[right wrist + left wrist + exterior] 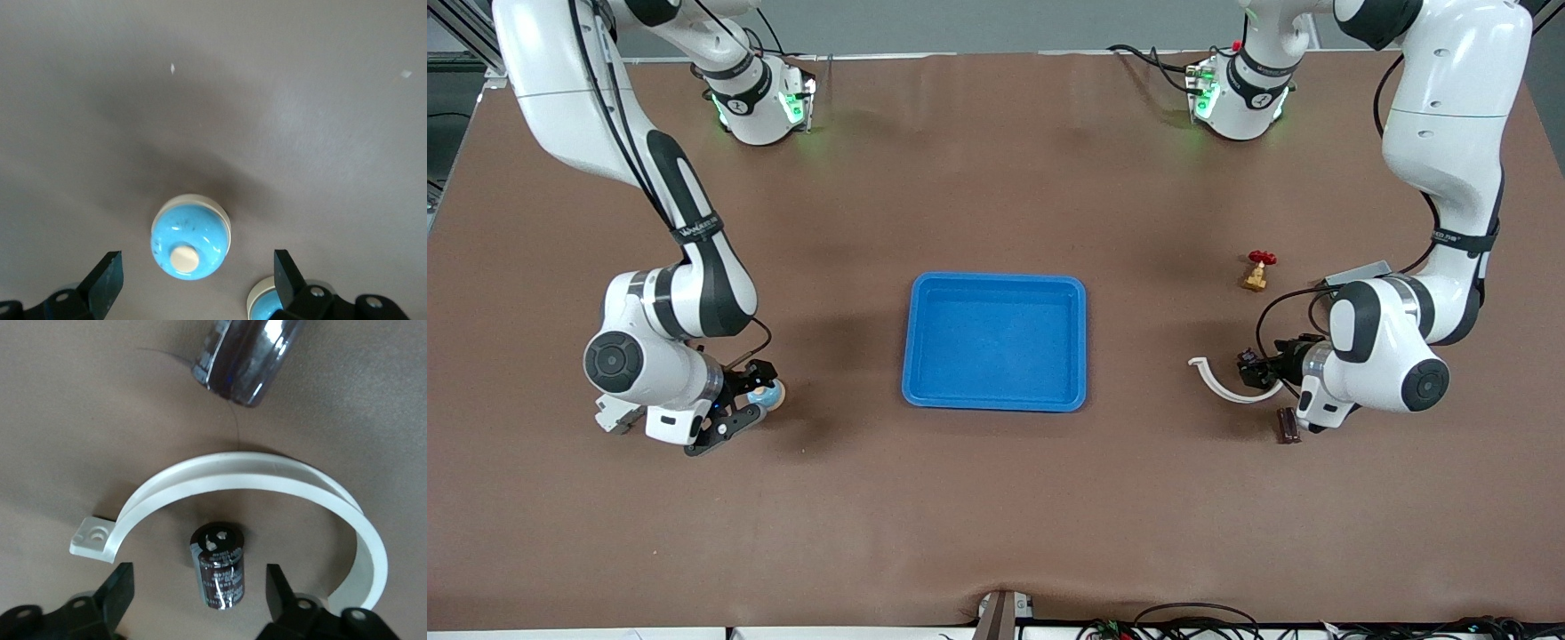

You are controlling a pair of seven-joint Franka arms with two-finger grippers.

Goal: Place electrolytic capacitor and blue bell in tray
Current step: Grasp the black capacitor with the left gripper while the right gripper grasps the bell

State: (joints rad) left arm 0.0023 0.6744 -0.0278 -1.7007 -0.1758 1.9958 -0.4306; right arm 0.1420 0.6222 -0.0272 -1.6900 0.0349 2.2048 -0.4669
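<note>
The blue tray (996,279) lies empty at the table's middle. My left gripper (1255,372) is open and low over a small dark electrolytic capacitor (219,567), which lies on the table between its fingers (199,581), inside the arc of a white curved clamp (247,468). My right gripper (749,397) is open and low over the blue bell (767,393) toward the right arm's end of the table. In the right wrist view the bell (191,237), with a cream button on top, stands between the open fingers (197,261), untouched.
The white clamp (1221,380) lies beside the left gripper. A second dark capacitor (1288,425) lies nearer the front camera and also shows in the left wrist view (247,353). A brass valve with a red handle (1258,271) stands farther back. A second blue and cream round shape (265,304) shows beside one right finger.
</note>
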